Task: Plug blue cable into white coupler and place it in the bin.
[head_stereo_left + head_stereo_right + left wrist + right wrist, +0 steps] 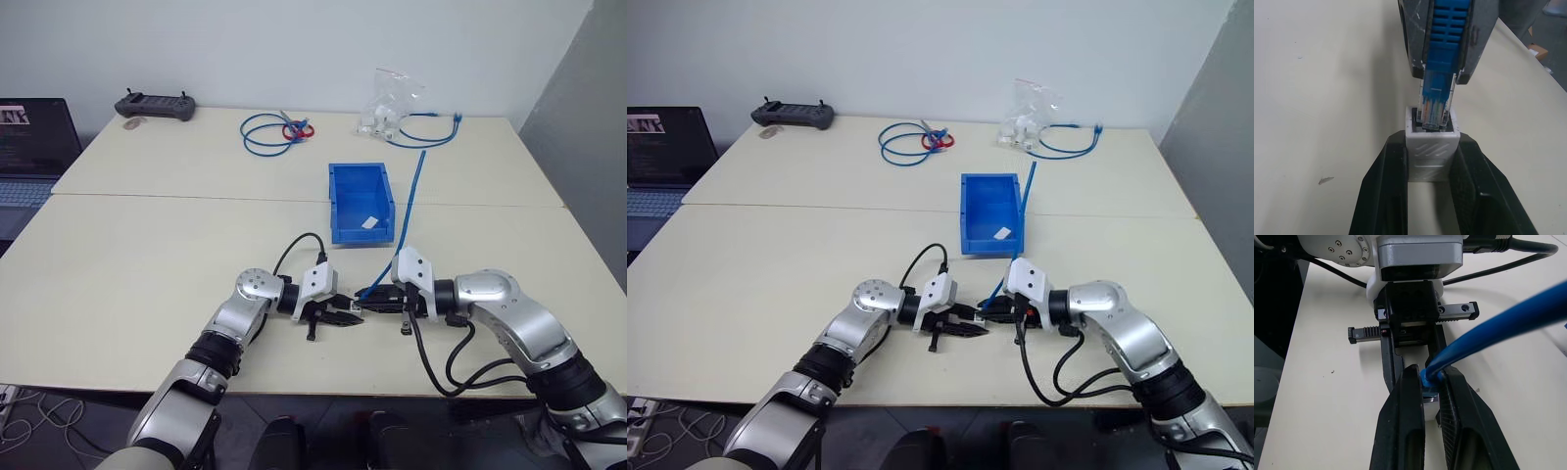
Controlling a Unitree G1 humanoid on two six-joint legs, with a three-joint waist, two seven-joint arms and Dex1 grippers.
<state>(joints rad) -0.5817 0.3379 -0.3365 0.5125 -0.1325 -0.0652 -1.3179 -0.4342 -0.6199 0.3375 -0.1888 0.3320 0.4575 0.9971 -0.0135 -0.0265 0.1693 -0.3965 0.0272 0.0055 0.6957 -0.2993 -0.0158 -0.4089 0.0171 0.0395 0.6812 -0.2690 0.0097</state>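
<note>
From the left eye view, the two arms meet over the near edge of the table (147, 255): the left gripper (338, 317) and the right gripper (377, 300) point at each other, tips nearly touching, and the blue cable (415, 191) runs from the right gripper up past the right wall of the bin (361, 203), which stands just beyond the hands with a small white scrap lying inside. The right eye view shows the same meeting of tips in front of the bin, while a coiled blue cable with red-handled scissors and a clear plastic bag (1029, 116) lie well apart at the far edge. In the left wrist view the left jaws are clamped on the white coupler (1431, 152), its socket facing the other hand, and the cable's clear plug (1435, 105) has its tip inside the socket mouth, with most of its body still outside. In the right wrist view the right jaws are pinched together on the blue boot just behind the plug. The step in hand looks like the insertion itself, barely begun. The next move probably calls for a straight push along the socket's line until the plug seats, keeping both grips firm so the coupler doesn't twist; only then comes the carry to the bin.
</note>
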